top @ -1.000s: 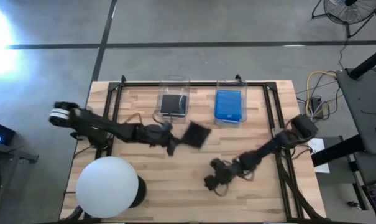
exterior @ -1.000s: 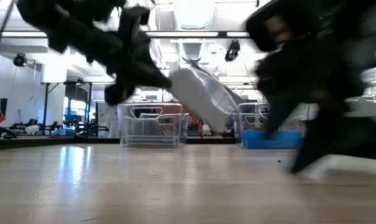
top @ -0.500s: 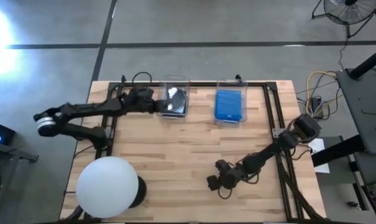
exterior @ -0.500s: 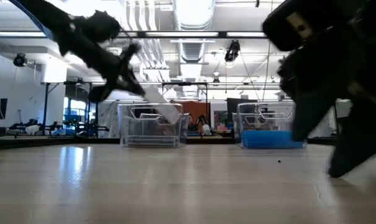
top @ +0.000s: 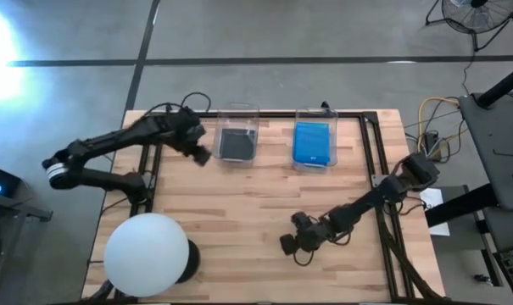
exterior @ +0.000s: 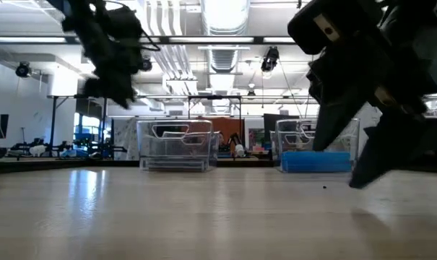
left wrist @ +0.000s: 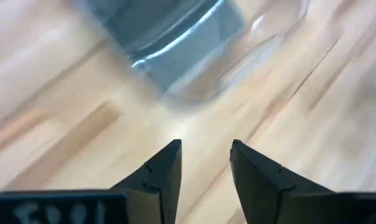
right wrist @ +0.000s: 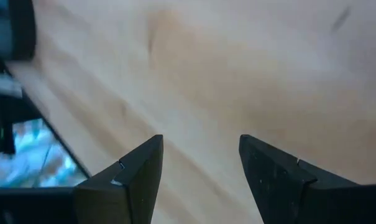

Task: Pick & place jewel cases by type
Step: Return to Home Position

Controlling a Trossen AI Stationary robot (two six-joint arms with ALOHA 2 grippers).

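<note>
Two clear bins stand at the table's [top: 239,220] 12 o'clock edge. The left bin [top: 220,135] holds glossy black square cases [top: 236,144]. The right bin [top: 315,113] holds bright blue cases [top: 314,142]. Stack counts cannot be told. Left gripper [top: 198,155], 11 o'clock, beside the left bin: released, empty. Right gripper [top: 286,246], 5 o'clock: released, empty.

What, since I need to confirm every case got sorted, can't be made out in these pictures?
- Count of black cases in the left bin: the high view shows only the top one.
- Count of blue cases in the right bin: same stacking.
- Left wrist view: bin contents blurred by motion.
</note>
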